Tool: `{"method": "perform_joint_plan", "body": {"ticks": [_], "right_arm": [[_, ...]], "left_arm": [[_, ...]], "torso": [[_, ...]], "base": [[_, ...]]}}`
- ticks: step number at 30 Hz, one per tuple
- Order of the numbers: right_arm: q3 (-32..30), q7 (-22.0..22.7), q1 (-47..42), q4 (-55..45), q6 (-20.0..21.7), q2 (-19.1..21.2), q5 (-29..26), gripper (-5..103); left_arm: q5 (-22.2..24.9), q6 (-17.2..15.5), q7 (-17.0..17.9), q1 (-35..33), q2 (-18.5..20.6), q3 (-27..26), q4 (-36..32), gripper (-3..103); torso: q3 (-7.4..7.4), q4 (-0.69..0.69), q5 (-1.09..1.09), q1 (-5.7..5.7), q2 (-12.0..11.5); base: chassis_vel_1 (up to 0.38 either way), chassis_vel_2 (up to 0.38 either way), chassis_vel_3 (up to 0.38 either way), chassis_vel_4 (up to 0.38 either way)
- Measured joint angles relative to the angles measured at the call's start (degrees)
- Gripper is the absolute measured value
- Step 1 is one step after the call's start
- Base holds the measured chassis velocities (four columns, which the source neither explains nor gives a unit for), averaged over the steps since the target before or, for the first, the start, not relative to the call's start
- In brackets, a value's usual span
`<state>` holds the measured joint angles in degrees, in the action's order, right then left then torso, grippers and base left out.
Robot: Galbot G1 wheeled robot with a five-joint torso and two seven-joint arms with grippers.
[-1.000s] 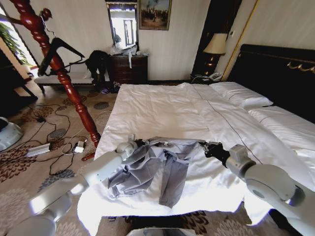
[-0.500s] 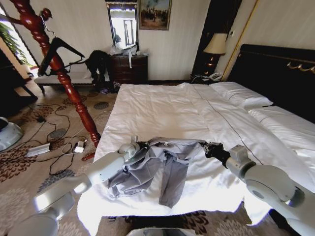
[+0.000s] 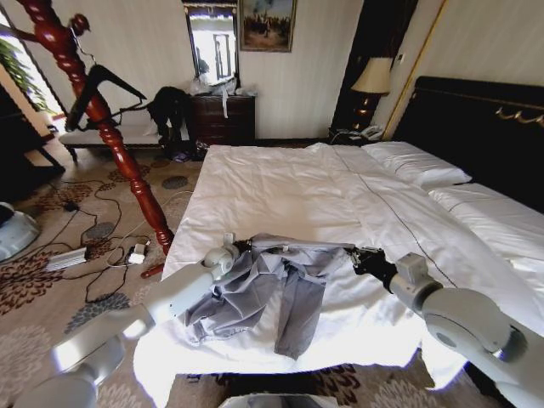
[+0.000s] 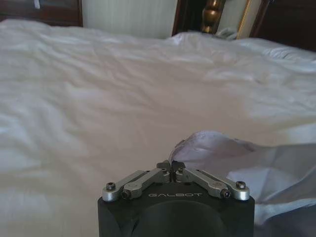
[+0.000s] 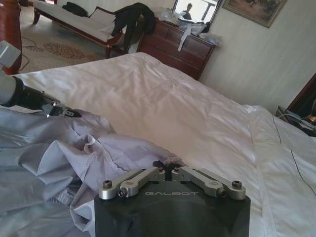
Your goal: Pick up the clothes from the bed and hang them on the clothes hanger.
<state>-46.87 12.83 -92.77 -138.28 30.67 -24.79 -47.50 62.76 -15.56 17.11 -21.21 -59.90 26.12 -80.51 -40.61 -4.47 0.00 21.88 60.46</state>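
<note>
While over the bed (image 3: 280, 183), both grippers' jaws together, apparently pinching the clothes (image 3: 263, 285): left gripper (image 4: 171, 165), right gripper (image 5: 168, 168).

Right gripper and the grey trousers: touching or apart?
Touching. In the right wrist view the right gripper has its fingertips shut on a fold of the trousers.

Head view taken from above the bed (image 3: 280, 183) side, faced toward the dresser, wrist views set low and close behind each gripper, trousers (image 5: 64, 163) and duvet shared.
</note>
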Motion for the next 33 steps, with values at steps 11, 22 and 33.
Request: {"method": "perform_joint_plan", "body": {"ticks": [11,22,33], "right_arm": [[0.57,1.97,10.40,0.43,0.41,4.02,-7.02,1],[9.30,4.72,35.24,7.75,0.67,10.42,-18.70,1],[7.41,2.27,41.04,19.34,-3.79,19.48,-20.80,1]], "left_arm": [[7.75,0.98,5.01,3.85,8.33,-8.18,-14.90,1],[13.61,1.48,7.10,16.38,13.74,-8.56,-19.34,1],[14.60,-0.40,6.93,37.20,3.72,0.30,-7.52,1]], "torso": [[0.00,0.01,0.00,0.00,0.00],[0.00,0.08,-0.02,0.00,0.00],[0.00,0.02,0.01,0.01,0.00]], "base": [[0.000,0.000,0.000,0.000],[0.000,0.000,0.000,0.000],[0.000,0.000,0.000,0.000]]}}
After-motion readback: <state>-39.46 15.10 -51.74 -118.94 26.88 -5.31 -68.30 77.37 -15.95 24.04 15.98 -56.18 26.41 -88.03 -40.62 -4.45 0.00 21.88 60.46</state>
